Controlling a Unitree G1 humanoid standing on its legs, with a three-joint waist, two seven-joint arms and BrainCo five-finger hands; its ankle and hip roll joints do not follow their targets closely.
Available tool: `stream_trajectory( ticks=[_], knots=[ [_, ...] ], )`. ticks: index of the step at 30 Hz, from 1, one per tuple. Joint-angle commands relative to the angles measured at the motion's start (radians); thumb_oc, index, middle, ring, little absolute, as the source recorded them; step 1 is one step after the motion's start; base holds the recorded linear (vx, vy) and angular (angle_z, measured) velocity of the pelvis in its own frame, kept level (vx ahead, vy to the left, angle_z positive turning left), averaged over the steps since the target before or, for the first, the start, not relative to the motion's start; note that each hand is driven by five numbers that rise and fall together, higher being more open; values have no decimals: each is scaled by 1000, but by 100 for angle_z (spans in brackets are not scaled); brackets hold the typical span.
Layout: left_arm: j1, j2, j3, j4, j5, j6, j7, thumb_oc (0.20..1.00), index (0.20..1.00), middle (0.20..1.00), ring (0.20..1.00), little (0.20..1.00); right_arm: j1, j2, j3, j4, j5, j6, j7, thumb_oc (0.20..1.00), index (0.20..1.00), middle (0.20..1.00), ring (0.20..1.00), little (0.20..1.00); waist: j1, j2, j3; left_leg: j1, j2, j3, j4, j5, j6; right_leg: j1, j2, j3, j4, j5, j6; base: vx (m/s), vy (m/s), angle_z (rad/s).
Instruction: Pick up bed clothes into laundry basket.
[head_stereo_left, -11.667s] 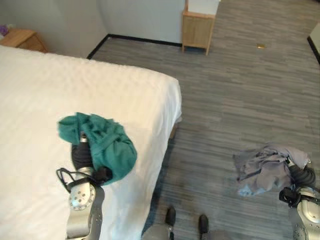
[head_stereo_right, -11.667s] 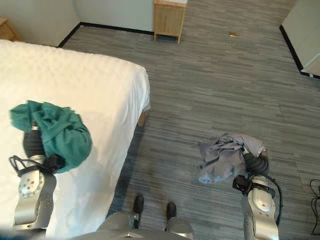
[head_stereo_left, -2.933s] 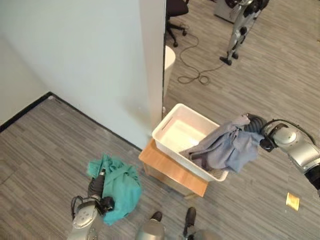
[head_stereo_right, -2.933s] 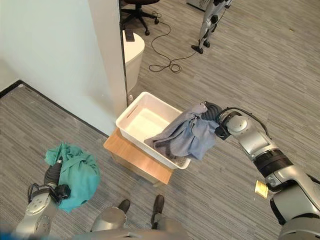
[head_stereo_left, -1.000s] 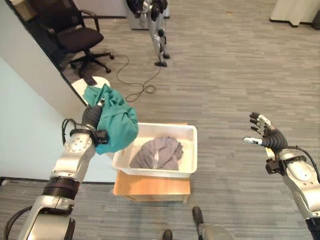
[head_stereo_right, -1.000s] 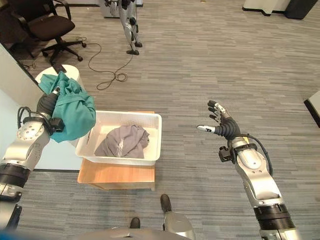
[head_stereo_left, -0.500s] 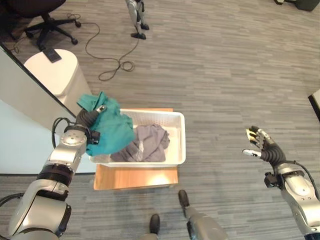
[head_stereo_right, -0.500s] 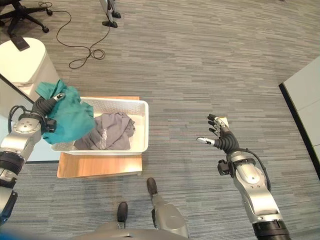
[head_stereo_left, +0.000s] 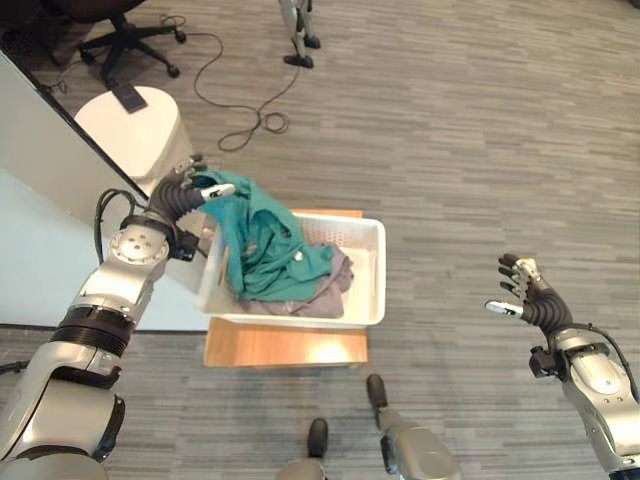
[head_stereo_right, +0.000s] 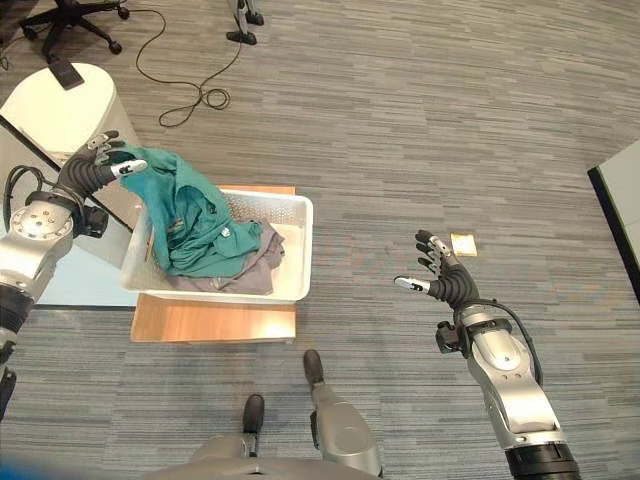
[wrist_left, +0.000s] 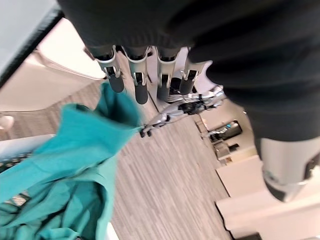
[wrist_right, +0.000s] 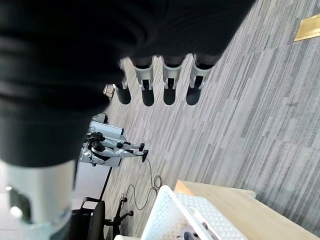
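teal garment (head_stereo_left: 262, 240) heaped in the white laundry basket (head_stereo_left: 372, 262) over the grey clothes (head_stereo_left: 330, 290) | left hand (head_stereo_left: 186, 190) at the basket's 10 o'clock rim, fingers spread, gripping nothing | right hand (head_stereo_left: 523, 300) out at 3 o'clock, fingers loose and apart

low wooden stand (head_stereo_left: 285, 347), white laundry basket (head_stereo_left: 365, 275) on top

You get even, bright indoor light with only soft shadows on the grey striped floor (head_stereo_left: 480, 150), a pale sheen on the low wooden stand (head_stereo_left: 300, 348), and blurred close-up dark cover in both wrist views.
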Motion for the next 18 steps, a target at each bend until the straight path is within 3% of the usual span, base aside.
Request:
stream_trajectory(
  ticks=[1, 6, 10, 11, 13, 15, 18],
  knots=[
    [-32, 56, 15, -44, -2, -73, 5, 1000, 1000, 1000, 1000, 1000, -17, -34, -81, -30, 6, -58, -11, 1000, 1000, 1000, 1000, 1000, 18, 58, -58, -10, 13, -25, -2, 26, -11, 85, -46, -15, 66, -163, 90, 11, 14, 15],
    [94, 44, 78, -140, -29, -86, -12, 1000, 1000, 1000, 1000, 1000, -63, -37, -55, -6, -15, -45, -5, 1000, 1000, 1000, 1000, 1000, 32, 81, -71, 27, 14, -54, -2, 20, -10, 69, -47, -26, 166, -202, 80, 13, 12, 19],
    [255, 107, 156, -269, -26, -83, -56, 1000, 1000, 1000, 1000, 1000, -95, -31, -22, -3, -25, -36, 14, 1000, 1000, 1000, 1000, 1000, 67, 96, -94, 39, 3, -80, -2, 27, -8, 109, -62, -45, 134, -202, 72, -10, -10, 21],
    [336, 108, 229, -321, -52, -93, -56, 1000, 1000, 1000, 1000, 1000, -84, -23, -30, -7, -32, -31, 26, 1000, 1000, 1000, 1000, 1000, 86, 98, -107, 44, 4, -83, -2, 27, -9, 127, -68, -57, 121, -202, 72, 14, -18, 12],
    [394, 97, 276, -352, -63, -94, -57, 1000, 1000, 1000, 1000, 1000, -83, -22, -31, -9, -35, -29, 27, 1000, 1000, 1000, 1000, 1000, 88, 101, -114, 46, 3, -84, -2, 27, -9, 133, -71, -63, 120, -204, 73, -6, -12, 16],
    [535, 20, 416, -415, -76, -111, -29, 1000, 1000, 1000, 1000, 1000, -78, -5, -58, 0, -55, -25, 22, 1000, 1000, 1000, 1000, 1000, 108, 109, -134, 50, -6, -96, -2, 24, -5, 138, -80, -68, 134, -211, 69, -25, 10, 15],
    [571, -6, 448, -426, -77, -111, -24, 1000, 1000, 1000, 1000, 1000, -76, -6, -63, 2, -60, -20, 25, 1000, 1000, 1000, 1000, 1000, 107, 113, -140, 50, -8, -101, -2, 23, -5, 140, -84, -72, 134, -212, 67, 14, 13, 13]
  ],
)
